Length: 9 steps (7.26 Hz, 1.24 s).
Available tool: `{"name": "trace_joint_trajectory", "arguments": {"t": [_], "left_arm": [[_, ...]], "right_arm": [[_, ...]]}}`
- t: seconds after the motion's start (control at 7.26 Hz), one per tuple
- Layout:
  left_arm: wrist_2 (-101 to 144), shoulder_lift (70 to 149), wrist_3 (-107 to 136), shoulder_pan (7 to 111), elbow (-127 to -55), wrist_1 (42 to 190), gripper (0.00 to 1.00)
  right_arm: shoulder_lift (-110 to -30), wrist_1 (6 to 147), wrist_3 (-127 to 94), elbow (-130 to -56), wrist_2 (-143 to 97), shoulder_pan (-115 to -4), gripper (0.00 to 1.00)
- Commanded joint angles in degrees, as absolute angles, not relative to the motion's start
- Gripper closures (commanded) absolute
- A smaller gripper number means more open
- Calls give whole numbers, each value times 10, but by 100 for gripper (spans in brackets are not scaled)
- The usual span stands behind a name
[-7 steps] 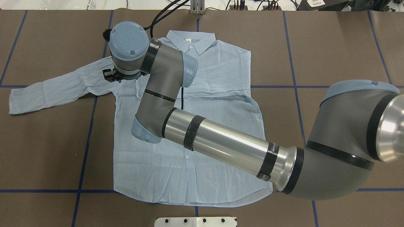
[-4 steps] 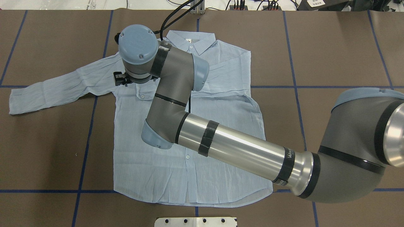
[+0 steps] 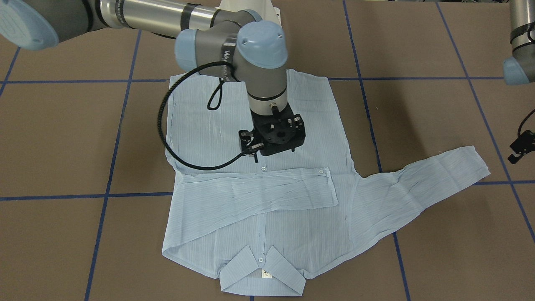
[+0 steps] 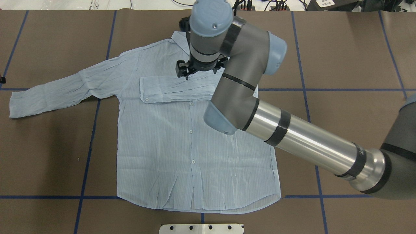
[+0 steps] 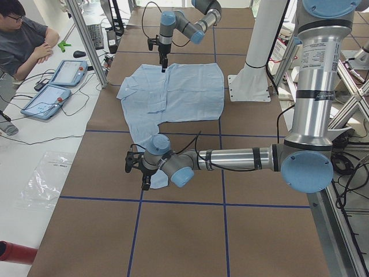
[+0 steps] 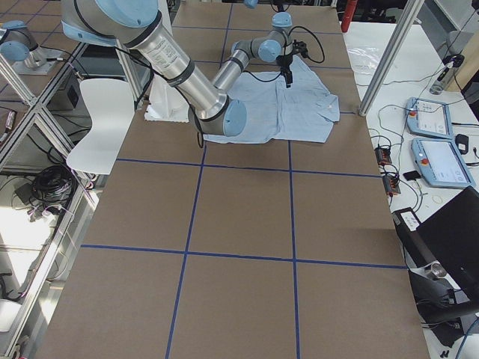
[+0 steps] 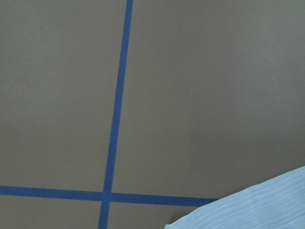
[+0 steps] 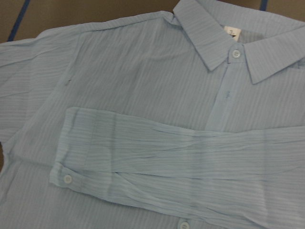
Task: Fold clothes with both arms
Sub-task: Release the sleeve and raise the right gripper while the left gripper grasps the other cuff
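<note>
Shirt [image 4: 191, 146], light blue with fine stripes, lies flat and buttoned, front up, on the brown table [image 4: 341, 48], directly under the right gripper [image 3: 276, 140]. That gripper points straight down and hangs above the chest, clear of the cloth. Its fingers are spread wide open. Roughly below it the folded sleeve [image 4: 175, 89] lies across the chest, and its cuff [image 4: 146, 94] ends on the side of the gripper toward the robot's left. Beyond the gripper, away from the robot's base, is the collar [image 3: 261, 278] with its small white neck label [image 8: 232, 32]; the hem lies on the base side. A black cable [image 3: 167, 125] loops from the right arm [image 4: 302, 139] to the gripper's side.

The outstretched sleeve [image 4: 65, 89] runs flat across the table toward the left gripper [image 3: 519, 149]. Its end lies near that gripper but apart from it. The left gripper is small and at the frame edge, so I cannot tell how its fingers stand. The left arm [image 5: 311, 115] reaches out low over the table to it.

Blue tape lines [image 4: 87, 146] cross the table under both grippers. Past the table's far edge from the robot, a person [image 5: 20, 40] sits beside two tablets [image 5: 52, 92].
</note>
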<state>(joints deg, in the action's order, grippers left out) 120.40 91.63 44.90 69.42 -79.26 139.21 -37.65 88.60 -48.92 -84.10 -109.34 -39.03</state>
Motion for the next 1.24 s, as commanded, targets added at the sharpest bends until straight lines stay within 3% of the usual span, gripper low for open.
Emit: {"name": "trace_joint_trajectory", "arguments": {"t": [0.0, 0.14, 0.83, 0.96, 1.1], "left_arm": [[1159, 915, 468, 644, -768, 1423, 4], [1153, 918, 467, 637, -743, 1442, 7], [1153, 922, 460, 624, -727, 1445, 54], [1153, 922, 460, 621, -727, 1445, 68], [1153, 925, 459, 620, -728, 1445, 88]], "right_arm": [[-458, 895, -460, -914, -1130, -424, 0], [-459, 894, -460, -914, -1129, -425, 0], [-471, 883, -465, -925, -1129, -425, 0], [-475, 883, -465, -925, -1129, -425, 0], [-475, 883, -465, -925, -1129, -425, 0]]}}
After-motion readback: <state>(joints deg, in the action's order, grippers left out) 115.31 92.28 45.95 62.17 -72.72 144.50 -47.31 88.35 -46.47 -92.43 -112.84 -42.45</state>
